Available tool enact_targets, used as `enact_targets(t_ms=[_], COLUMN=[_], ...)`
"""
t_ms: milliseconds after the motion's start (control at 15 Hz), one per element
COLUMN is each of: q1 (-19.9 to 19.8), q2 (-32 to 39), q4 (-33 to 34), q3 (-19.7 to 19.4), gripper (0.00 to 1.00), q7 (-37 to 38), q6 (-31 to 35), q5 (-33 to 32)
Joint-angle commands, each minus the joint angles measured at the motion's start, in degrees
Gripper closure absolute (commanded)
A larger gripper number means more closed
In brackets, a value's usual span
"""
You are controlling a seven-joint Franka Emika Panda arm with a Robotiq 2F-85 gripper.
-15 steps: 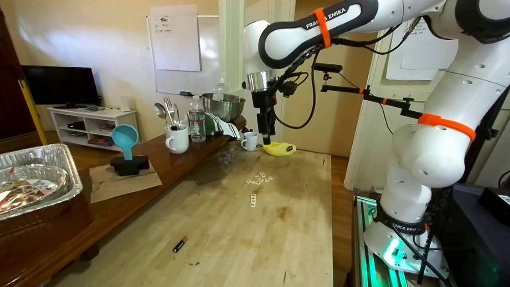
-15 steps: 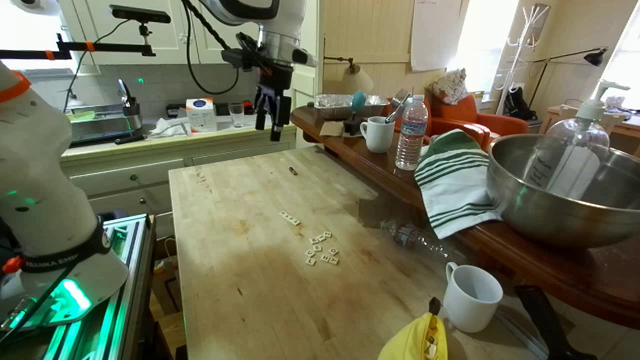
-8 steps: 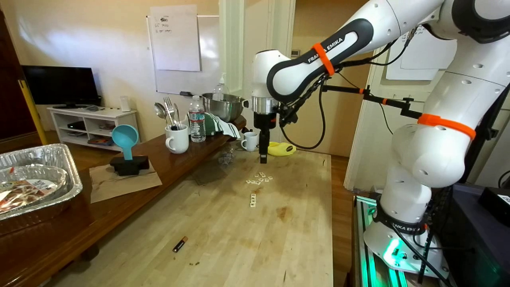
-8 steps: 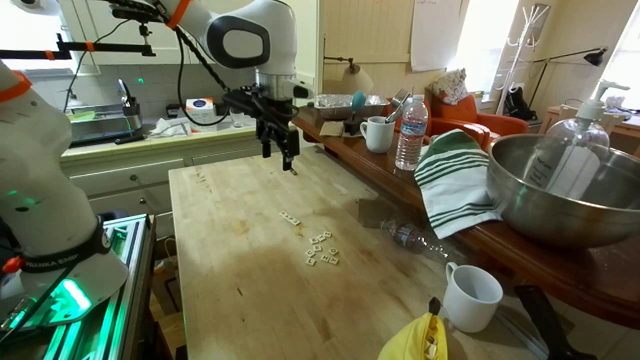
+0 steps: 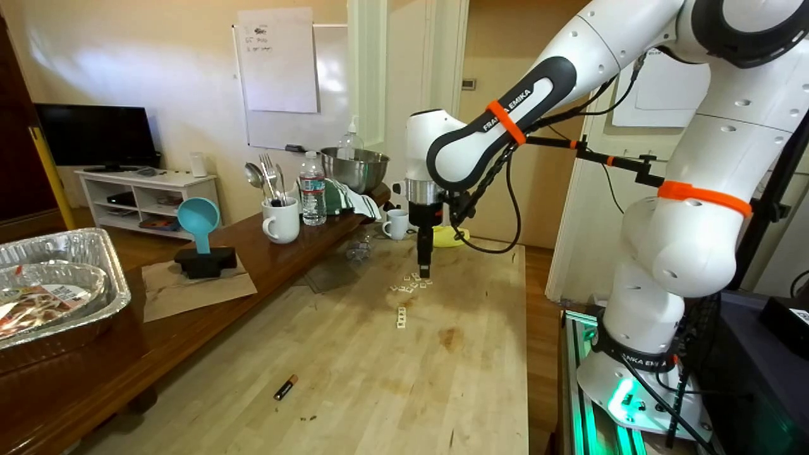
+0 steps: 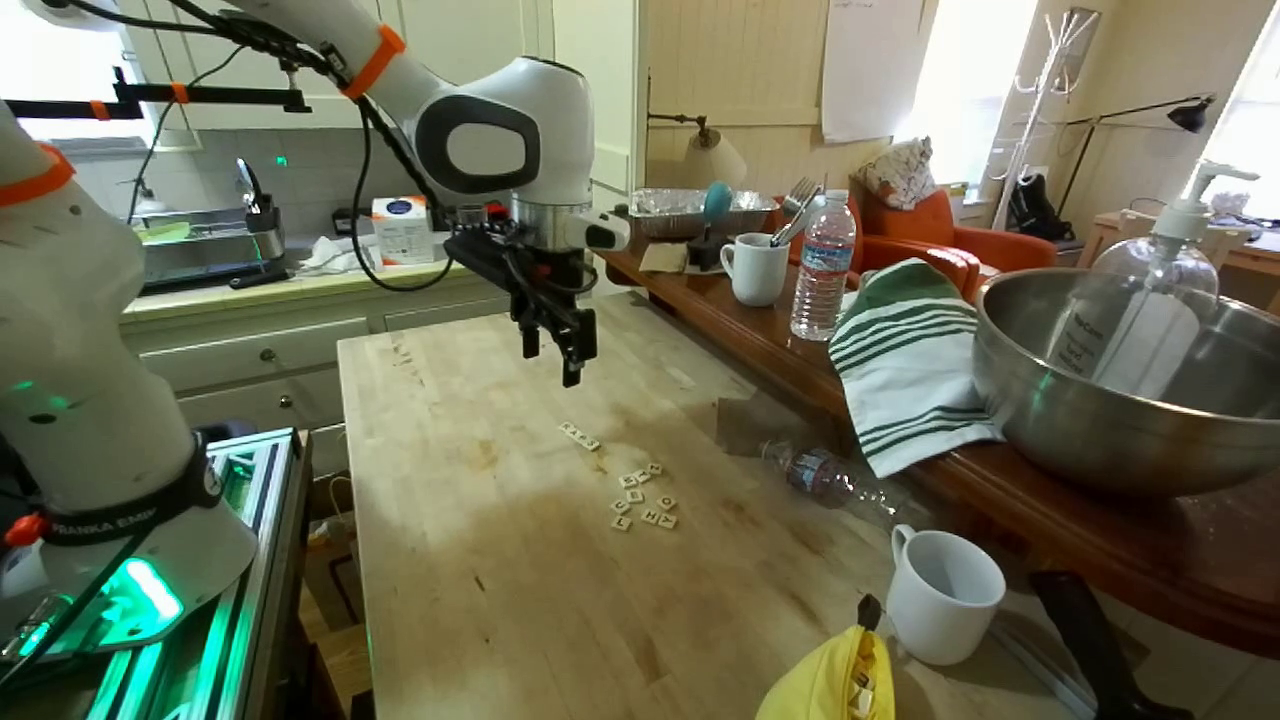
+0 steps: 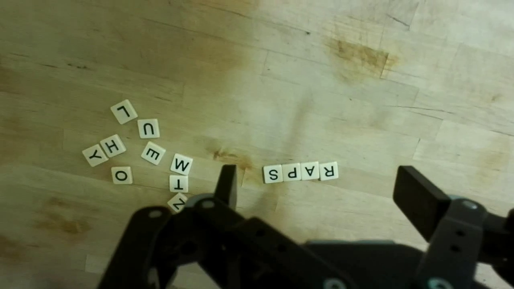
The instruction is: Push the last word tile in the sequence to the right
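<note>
S tile (image 7: 273, 174): last in the RAPS row (image 7: 309, 171), well inside the edges of the counter (image 6: 440, 620).
Robotiq gripper (image 7: 319, 186): I confirm its jaws spread wide above the counter.
Loose tiles (image 7: 153, 153): near the S tile.
Battery (image 6: 587, 342): near the far right corner, in an exterior view.

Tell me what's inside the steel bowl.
A clear pump bottle sits in the steel bowl, as both exterior views show. The bowl's near wall covers the bottle's base and the bowl's bottom; anything else lying there cannot be seen.
</note>
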Motion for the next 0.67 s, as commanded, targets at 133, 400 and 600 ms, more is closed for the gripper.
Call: enact_targets(t_ms=[133, 400, 600], q1=[-0.4, -0.7, -0.8], q2=[0.9, 3.5, 5.9], q4=[0.0, -2.5, -4.0], q3=[0.4, 0.2, 0.0], gripper=[0.00, 0.00, 0.26], q7=[0.9, 0.7, 0.1], q6=[1.5, 10.3, 17.3], q5=[-1.4, -2.4, -2.3])
